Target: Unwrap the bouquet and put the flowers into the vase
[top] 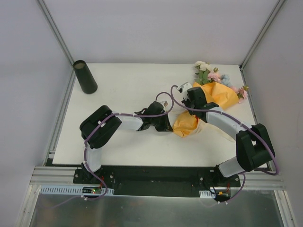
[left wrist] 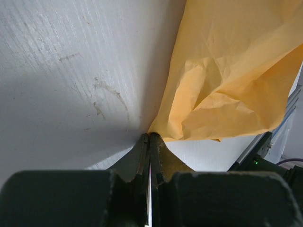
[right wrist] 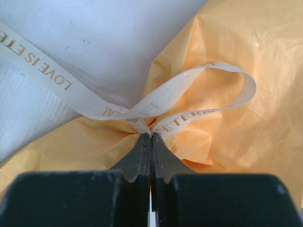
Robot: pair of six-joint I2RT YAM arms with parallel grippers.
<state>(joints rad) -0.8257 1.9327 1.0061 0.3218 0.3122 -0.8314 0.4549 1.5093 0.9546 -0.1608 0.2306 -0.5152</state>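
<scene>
The bouquet [top: 215,94] lies on the right of the white table [top: 123,94], wrapped in orange paper [right wrist: 255,42]. Its flowers [top: 213,75], cream, pink and pale blue, point to the far edge. My right gripper [right wrist: 151,134] is shut on the knot of the cream ribbon [right wrist: 189,80], which has gold lettering; from above, the right gripper [top: 193,105] sits over the wrap's middle. My left gripper [left wrist: 150,135] is shut on a corner of the orange paper [left wrist: 222,85] at the wrap's near end; the top view shows the left gripper [top: 168,126] there. The dark vase [top: 85,76] stands upright at the far left corner.
Grey walls and metal rails [top: 59,118] border the table on the left, right and back. The ribbon's long tail [right wrist: 38,66] runs off across the table to the upper left in the right wrist view. Both arms' bases are bolted at the near edge.
</scene>
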